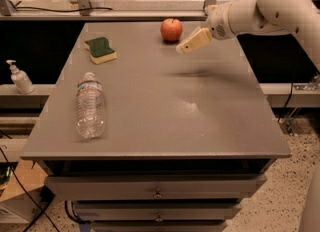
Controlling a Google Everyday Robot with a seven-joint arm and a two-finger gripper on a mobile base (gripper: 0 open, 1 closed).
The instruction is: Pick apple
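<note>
A small red-orange apple [171, 29] sits upright on the grey table [160, 106] near its far edge, a little right of centre. My gripper [184, 48], with cream-coloured fingers, hangs above the table just right of and slightly nearer than the apple, apart from it. It reaches in from the white arm [265, 11] at the upper right and holds nothing.
A green and yellow sponge [101, 49] lies at the far left of the table. A clear plastic water bottle [90, 107] lies on its side at the left. A soap dispenser [20, 78] stands on a shelf left of the table. Drawers run below the front edge.
</note>
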